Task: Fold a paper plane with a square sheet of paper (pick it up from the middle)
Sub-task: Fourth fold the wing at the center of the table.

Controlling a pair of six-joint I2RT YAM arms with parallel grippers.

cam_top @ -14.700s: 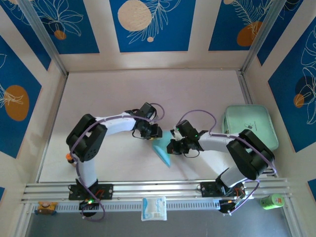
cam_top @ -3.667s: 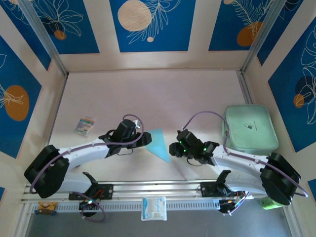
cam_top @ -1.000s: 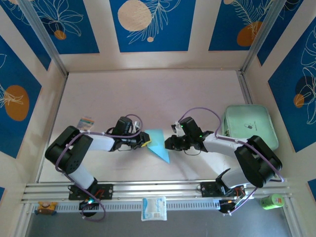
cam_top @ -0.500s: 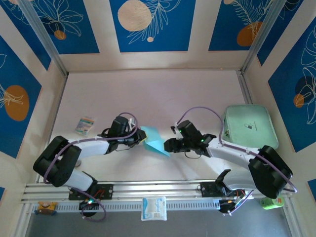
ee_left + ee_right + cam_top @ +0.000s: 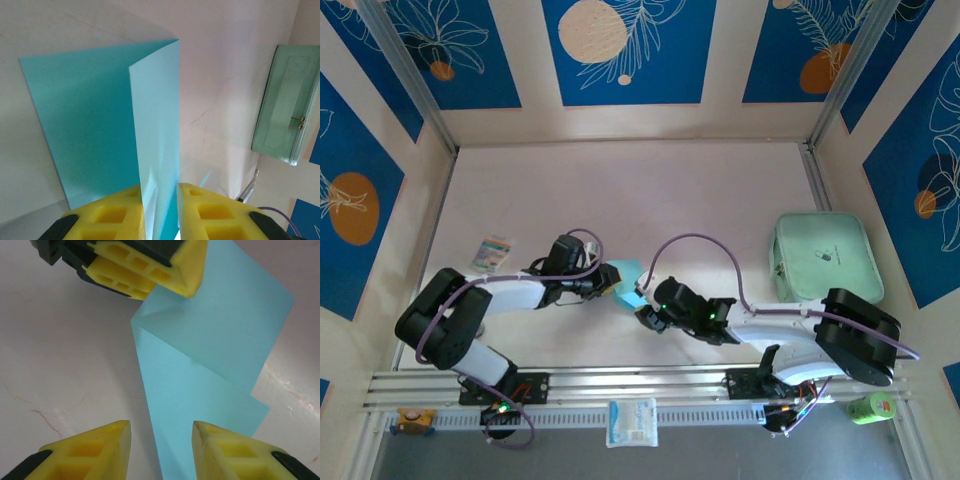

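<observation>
"Paper first: where is it, and how much of it can you make out?"

"The light blue sheet (image 5: 624, 271) lies on the near half of the table (image 5: 620, 190), about midway across. It is folded, with one flap standing up from the flat part. From above, its near end is covered by the tip of the right arm (image 5: 760, 322), so the outline is lost there."

"And the left gripper?"

"The left gripper (image 5: 160, 192) has the raised flap between its yellow fingers (image 5: 107, 217), and a narrow gap shows. The flap's foot is hidden behind them, so I cannot tell whether the pads pinch it."

"The right one?"

"The right gripper (image 5: 161, 427) hangs low over the sheet with its jaws apart, and the flat part lies under the gap. The sheet's lower end runs off the bottom of that view. Whether a finger touches the paper is unclear."

"Surroundings?"

"The tabletop is pale and faintly scratched, walled by cream boards set with blue leaf-print panels (image 5: 628, 45). A mint-green tray (image 5: 823, 258) sits at the right, well apart from the sheet, and the left wrist camera cuts it off at the frame edge. A small coloured packet (image 5: 493, 252) lies at the left. Past the near rail (image 5: 640, 385) rest a white packet (image 5: 631, 422) and a green item (image 5: 870, 407) too small to identify."
</observation>
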